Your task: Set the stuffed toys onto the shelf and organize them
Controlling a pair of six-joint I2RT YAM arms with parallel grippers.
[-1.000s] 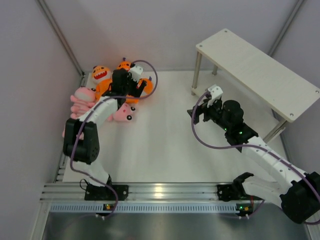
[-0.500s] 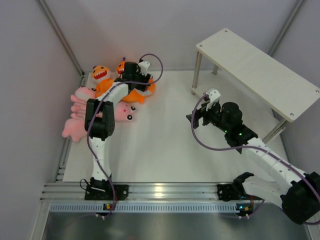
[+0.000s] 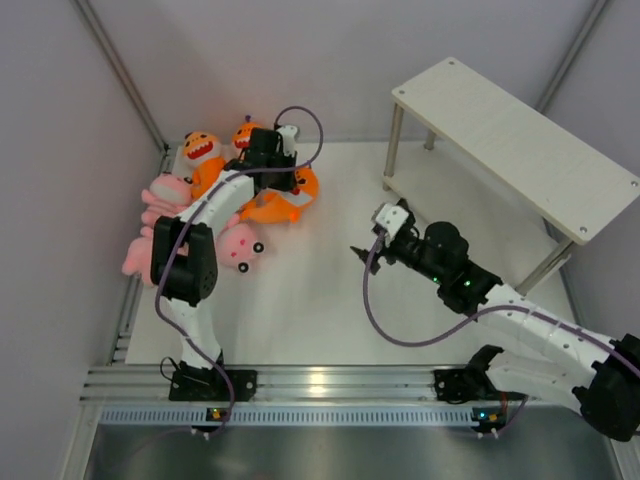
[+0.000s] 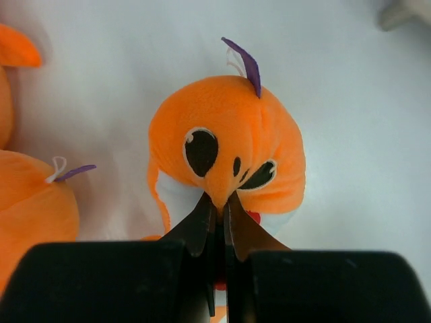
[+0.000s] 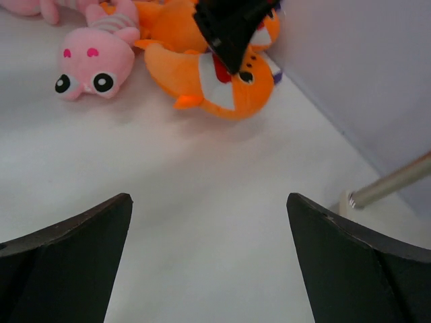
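The stuffed toys lie in a heap at the table's far left. My left gripper (image 4: 219,202) is shut on the snout of an orange shark plush (image 4: 229,148) with a purple tuft, pinching the fabric between its fingers. From above, that gripper (image 3: 285,178) sits over the same plush (image 3: 292,198). Two more orange plush (image 3: 203,150) (image 3: 247,131) lie behind it. Pink striped plush (image 3: 165,190) (image 3: 240,245) are to its left. My right gripper (image 3: 358,252) (image 5: 209,196) hangs open over bare table, facing the heap. The shelf (image 3: 520,140) stands at the far right, with no toys on its top board.
Grey walls close in the left and back sides near the heap. A silver shelf leg (image 5: 394,180) shows at the right of the right wrist view. An aluminium rail (image 3: 320,385) runs along the near edge by the arm bases.
My left gripper has gone from open to shut on the orange plush's snout. My right arm has swung left and lower, toward the middle of the table, still open.
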